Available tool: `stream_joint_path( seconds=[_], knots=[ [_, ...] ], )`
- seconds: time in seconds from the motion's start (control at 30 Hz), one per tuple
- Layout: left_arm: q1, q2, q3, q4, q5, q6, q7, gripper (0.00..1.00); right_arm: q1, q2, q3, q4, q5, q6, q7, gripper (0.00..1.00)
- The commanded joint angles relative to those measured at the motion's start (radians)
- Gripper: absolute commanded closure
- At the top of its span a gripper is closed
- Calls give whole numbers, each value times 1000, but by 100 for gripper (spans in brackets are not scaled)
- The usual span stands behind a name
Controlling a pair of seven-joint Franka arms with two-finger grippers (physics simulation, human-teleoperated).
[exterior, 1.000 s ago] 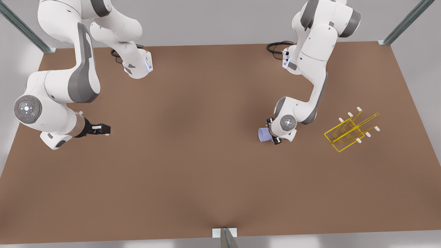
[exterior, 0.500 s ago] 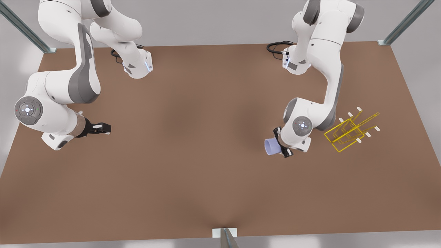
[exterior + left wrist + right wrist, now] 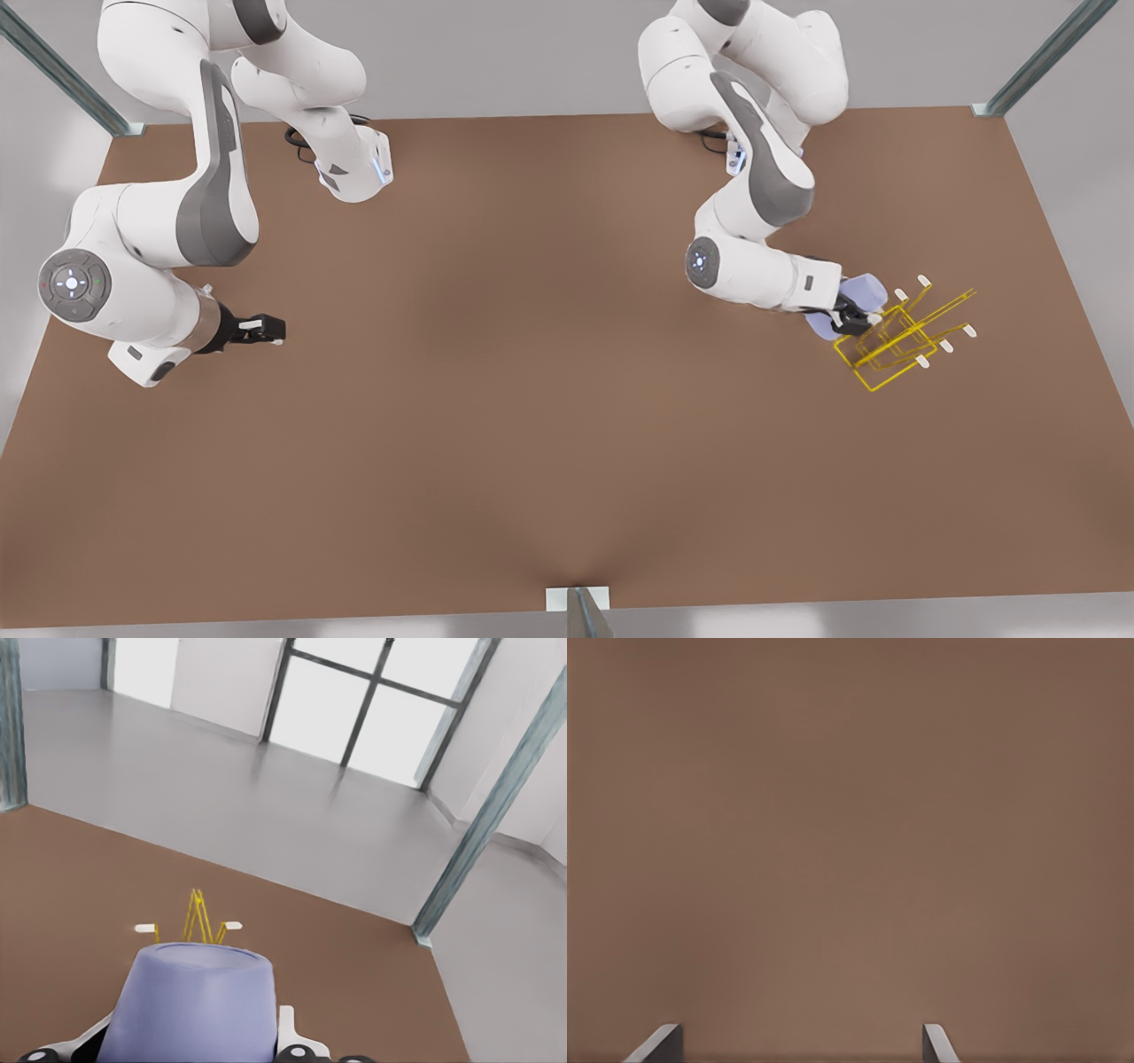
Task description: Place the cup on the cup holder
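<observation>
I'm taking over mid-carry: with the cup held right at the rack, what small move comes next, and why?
Probably ease the left gripper a little farther over the cup holder and line the cup up with a white-tipped prong. The cup sits clamped at the rack's near edge, not yet on any prong. The right gripper waits open over bare table.

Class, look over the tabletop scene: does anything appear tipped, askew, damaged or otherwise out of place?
Nothing stands out. The cup is tilted, but only because the left gripper holds it at the edge of the yellow cup holder, which stands intact on the table. The right gripper waits, open, on the front view's left.
</observation>
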Motion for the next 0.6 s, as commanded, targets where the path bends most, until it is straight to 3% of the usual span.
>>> stream_joint_path(
  seconds=[0.0,0.07,0.2,0.3,0.43,0.57],
  knots=[
    [-72,18,24,-91,79,-1,685,29,-1,0,0,1,1,-1,-16,0],
    [-132,39,21,-234,119,94,670,29,1,0,0,1,2,0,-16,0],
    [-119,67,-56,-275,89,111,383,29,-1,0,-2,0,2,0,-16,0],
    [-115,78,-74,-369,82,235,250,29,-4,1,-2,0,2,2,-17,0],
    [-112,62,-86,-389,7,324,59,29,-4,1,-2,-2,2,0,-17,0],
    [-13,76,-91,-390,19,433,75,29,-4,1,-2,0,2,0,-17,0]
  ],
)
